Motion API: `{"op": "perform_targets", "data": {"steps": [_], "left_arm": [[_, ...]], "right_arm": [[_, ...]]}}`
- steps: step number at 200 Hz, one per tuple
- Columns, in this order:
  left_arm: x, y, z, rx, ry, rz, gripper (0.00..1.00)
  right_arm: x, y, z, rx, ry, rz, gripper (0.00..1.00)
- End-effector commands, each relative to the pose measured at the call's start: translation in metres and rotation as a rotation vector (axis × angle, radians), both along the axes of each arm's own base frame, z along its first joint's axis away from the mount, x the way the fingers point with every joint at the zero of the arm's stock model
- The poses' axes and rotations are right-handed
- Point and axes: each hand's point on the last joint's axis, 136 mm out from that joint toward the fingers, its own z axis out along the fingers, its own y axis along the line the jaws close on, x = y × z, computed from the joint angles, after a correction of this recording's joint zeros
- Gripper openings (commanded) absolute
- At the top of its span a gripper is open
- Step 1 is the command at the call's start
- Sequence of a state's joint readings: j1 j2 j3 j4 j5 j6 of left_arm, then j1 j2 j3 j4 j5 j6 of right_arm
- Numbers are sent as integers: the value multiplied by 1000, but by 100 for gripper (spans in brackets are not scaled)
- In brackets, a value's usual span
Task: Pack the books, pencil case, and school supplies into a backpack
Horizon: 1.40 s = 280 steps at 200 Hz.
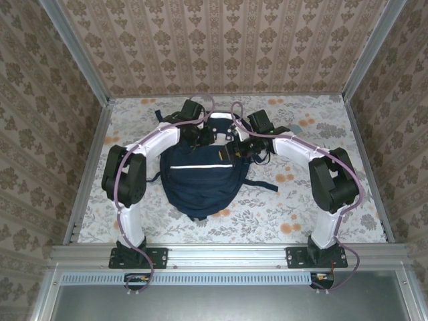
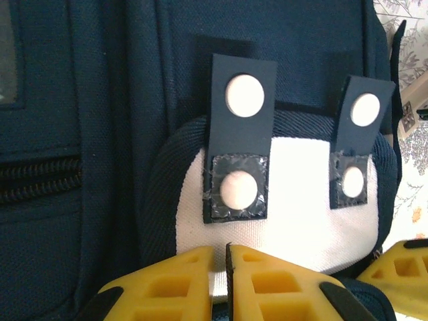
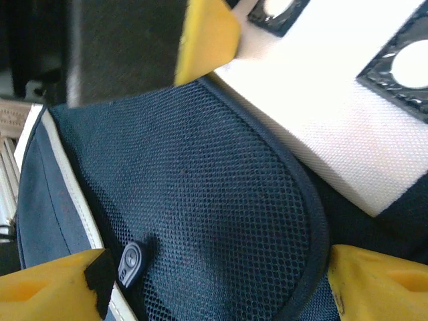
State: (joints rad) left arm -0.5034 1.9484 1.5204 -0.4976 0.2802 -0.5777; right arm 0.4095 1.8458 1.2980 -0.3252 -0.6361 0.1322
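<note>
The navy backpack lies flat in the middle of the table, its top toward the far wall. My left gripper is at its top end. In the left wrist view its yellow fingers are pressed almost together on the edge of the backpack's white flap, which carries dark patches with white discs. My right gripper hovers just beside it, open wide over the dark mesh panel next to the white flap. The books, pencil case and school supplies are out of view.
The floral tablecloth surrounds the backpack, with patterned walls on three sides. A dark strap trails to the backpack's right. A zipper runs along the pack's left side. A small plastic snap sits on the mesh.
</note>
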Motion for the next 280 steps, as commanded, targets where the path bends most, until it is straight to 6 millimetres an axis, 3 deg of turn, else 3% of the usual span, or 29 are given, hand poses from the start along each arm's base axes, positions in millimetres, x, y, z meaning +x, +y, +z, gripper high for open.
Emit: {"op": "perform_targets", "data": {"steps": [1, 46, 85, 128, 170, 224, 246, 280], "left_arm": [[7, 17, -23, 61, 57, 67, 15], [8, 16, -32, 57, 83, 75, 15], [8, 14, -32, 41, 84, 69, 15], [7, 16, -24, 37, 69, 64, 15], [8, 18, -27, 43, 79, 63, 15], [12, 17, -28, 31, 83, 62, 15], [12, 16, -31, 31, 89, 60, 15], [18, 18, -31, 21, 90, 71, 15]], "right_arm": [[-31, 15, 5, 29, 25, 120, 83], [-70, 5, 6, 9, 45, 127, 83], [-107, 14, 11, -9, 24, 226, 80], [-100, 2, -9, -143, -6, 185, 66], [-102, 4, -24, -248, -76, 245, 74], [-82, 12, -25, -308, -190, 231, 76], [-104, 19, -24, -262, -130, 273, 76], [-154, 29, -14, -133, -4, 341, 73]]}}
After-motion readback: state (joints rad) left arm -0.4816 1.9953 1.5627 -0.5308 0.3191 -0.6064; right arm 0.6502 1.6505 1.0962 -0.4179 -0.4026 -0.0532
